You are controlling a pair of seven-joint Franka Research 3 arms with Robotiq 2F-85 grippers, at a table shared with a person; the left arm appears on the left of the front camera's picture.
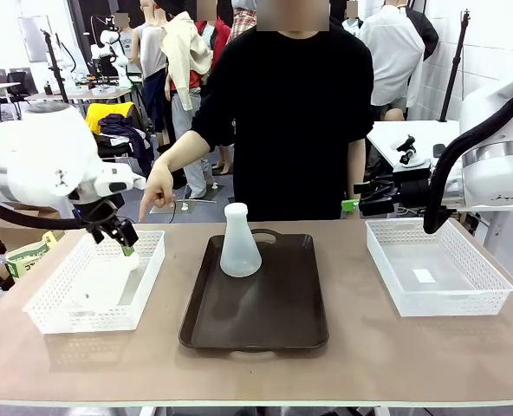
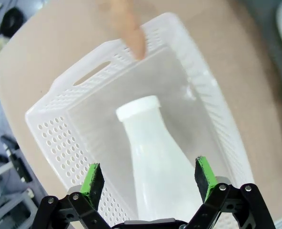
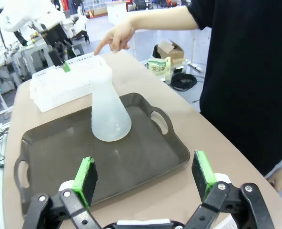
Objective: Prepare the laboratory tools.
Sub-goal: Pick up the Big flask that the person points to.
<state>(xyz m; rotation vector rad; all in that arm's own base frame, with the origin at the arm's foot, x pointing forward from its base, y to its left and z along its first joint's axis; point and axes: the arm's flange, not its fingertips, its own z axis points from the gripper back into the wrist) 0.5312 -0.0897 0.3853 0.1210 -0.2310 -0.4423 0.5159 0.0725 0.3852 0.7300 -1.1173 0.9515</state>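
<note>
1. Left wrist view: your left gripper (image 2: 148,175) hangs with its jaws wide apart, straddling the flask (image 2: 148,129).
2. That flask seems to lie on its side in the white basket (image 2: 60,90), neck towards the person's pointing finger (image 2: 131,38).
3. Lower squarely and close near the neck, since the smooth wall may slip.
4. The second flask (image 1: 239,244) stands upright on the tray (image 1: 256,316). Your right gripper (image 3: 143,174) is spread wide, near the tray.

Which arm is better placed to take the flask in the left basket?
Left: the open left gripper hangs over that flask, where the person's finger points. The right gripper faces the tray.
</note>
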